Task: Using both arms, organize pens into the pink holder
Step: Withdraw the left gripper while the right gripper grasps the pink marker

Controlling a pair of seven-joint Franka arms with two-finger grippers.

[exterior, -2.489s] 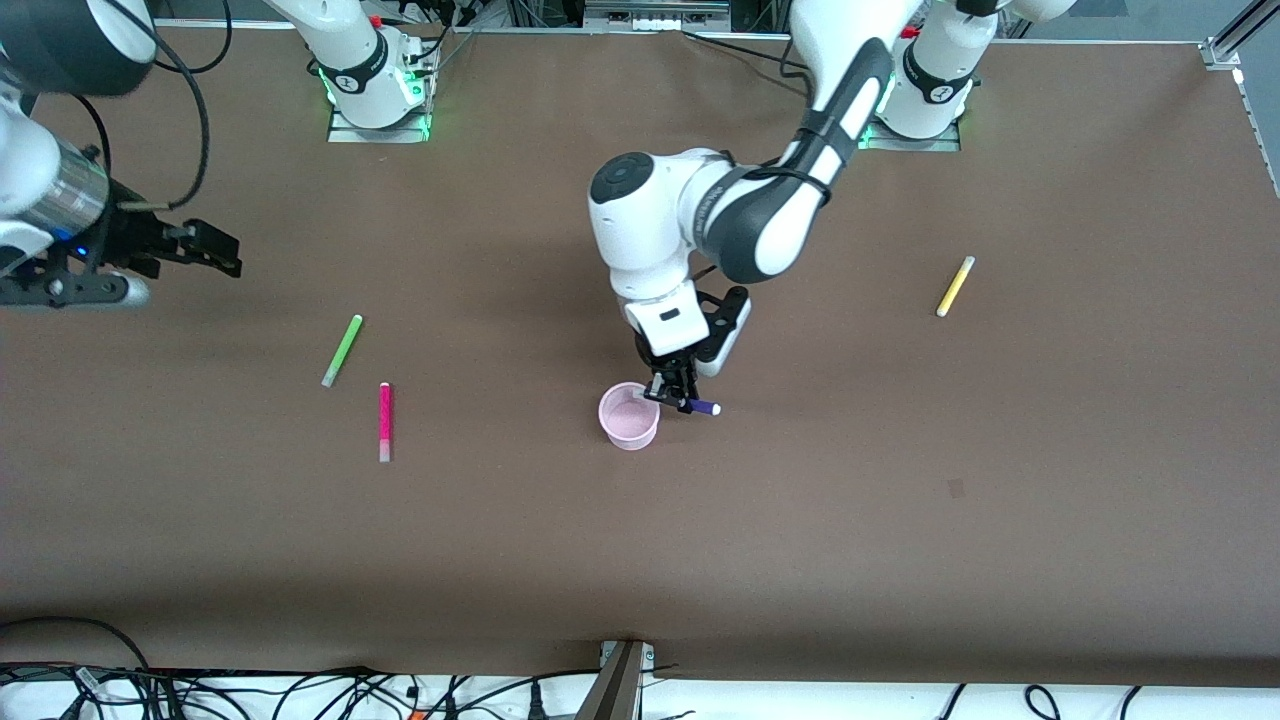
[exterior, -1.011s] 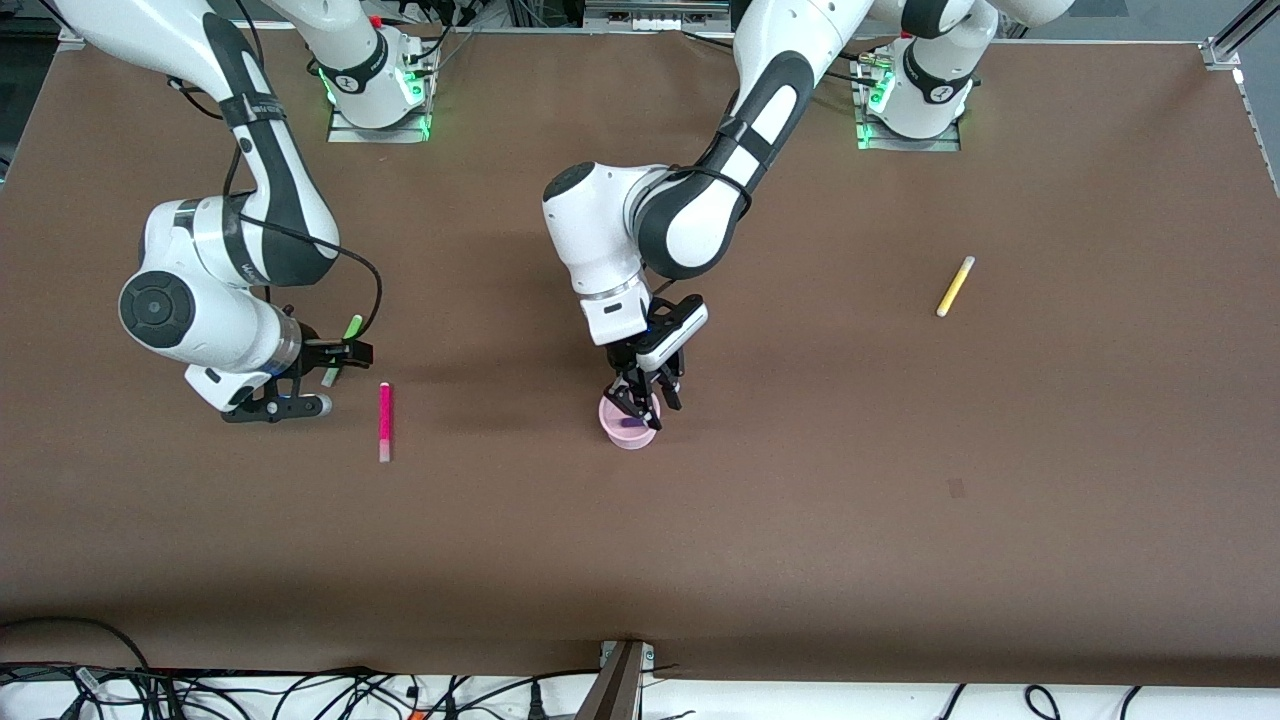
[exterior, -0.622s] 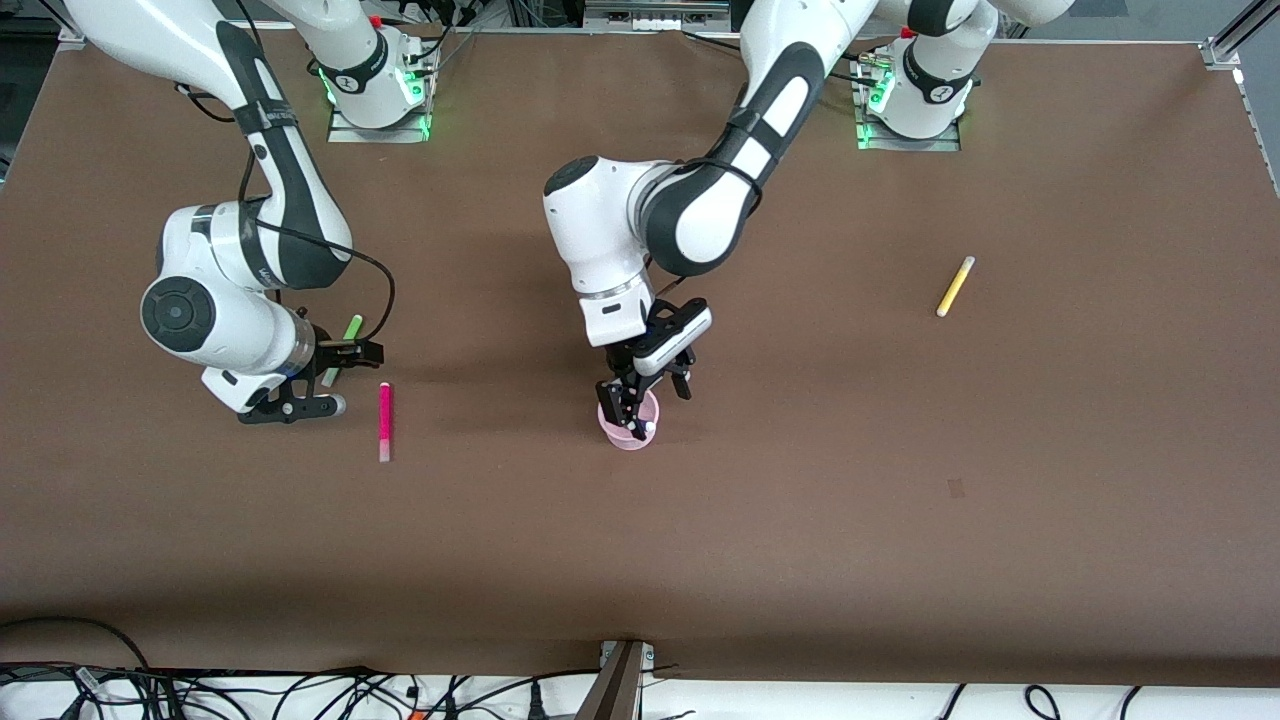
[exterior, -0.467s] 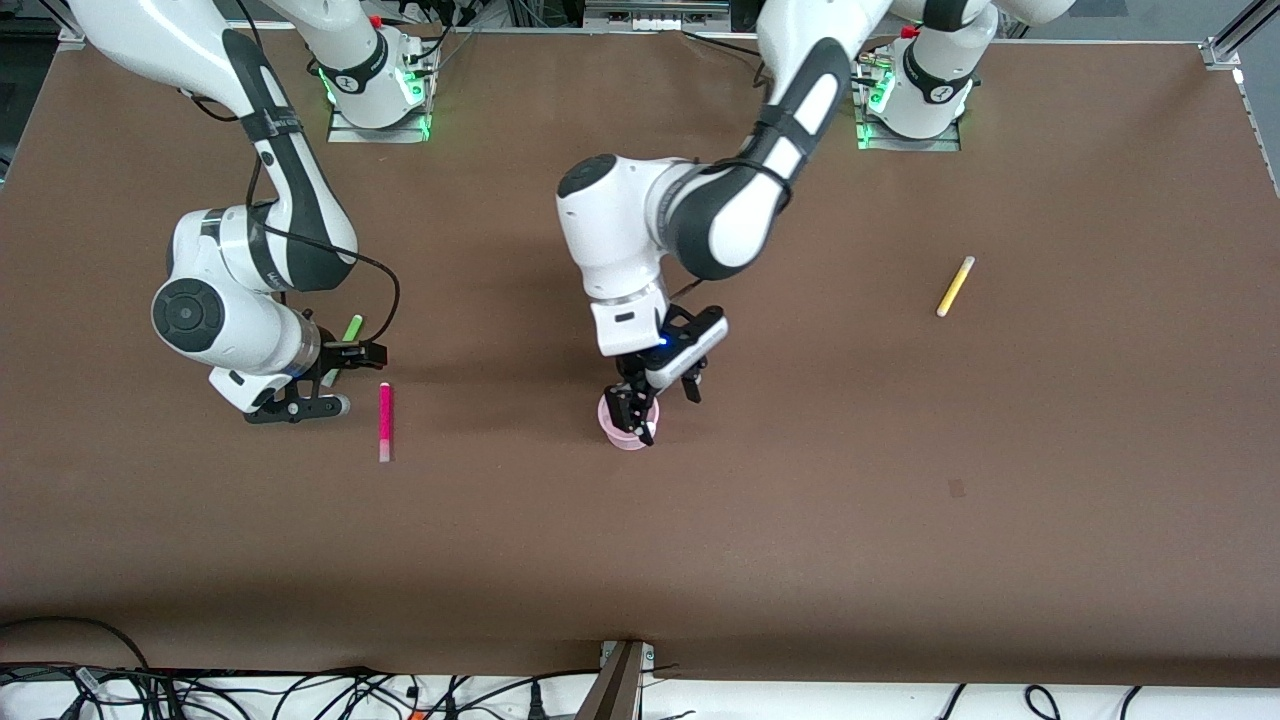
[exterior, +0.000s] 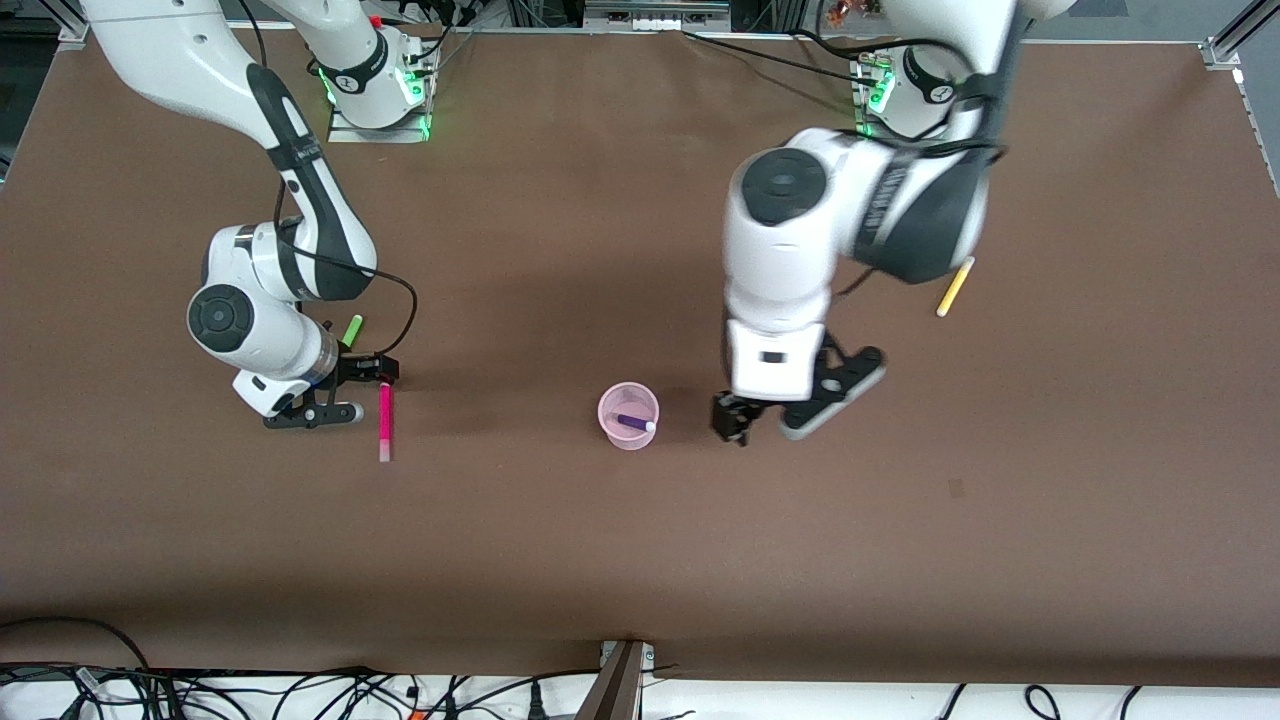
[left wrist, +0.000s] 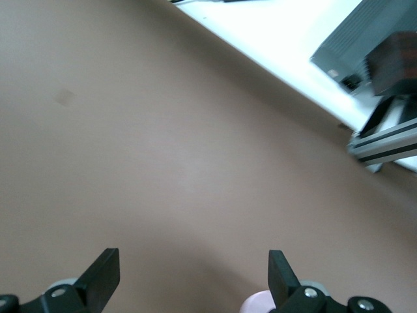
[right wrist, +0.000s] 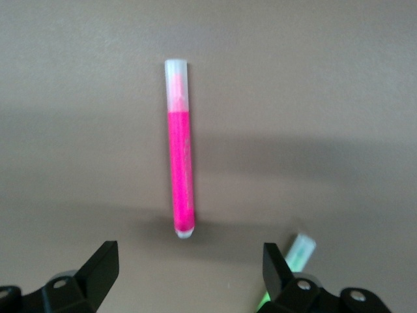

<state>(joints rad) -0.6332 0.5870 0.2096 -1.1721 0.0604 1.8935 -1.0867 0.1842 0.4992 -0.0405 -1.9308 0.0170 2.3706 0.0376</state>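
The pink holder [exterior: 629,432] stands mid-table with the dark purple pen [exterior: 633,422] lying inside it. My left gripper [exterior: 733,422] is open and empty, beside the holder toward the left arm's end; the holder's rim [left wrist: 253,305] shows beside one finger in the left wrist view, where the gripper [left wrist: 192,277] is spread wide. My right gripper [exterior: 380,372] is open just over the upper end of the magenta-pink pen [exterior: 385,425]. In the right wrist view the gripper [right wrist: 189,274] faces that pen [right wrist: 180,166]; the green pen [right wrist: 294,255] lies by one finger. The green pen [exterior: 351,329] is mostly hidden by the right arm.
The yellow pen [exterior: 951,292] lies toward the left arm's end of the table, just beside the left arm's elbow. The brown table [exterior: 900,520] ends in a white edge [left wrist: 293,45] with a metal bracket.
The left gripper has let the purple pen drop into the holder and swung away toward the left arm's end. The right gripper has come down to the magenta-pink pen's end.
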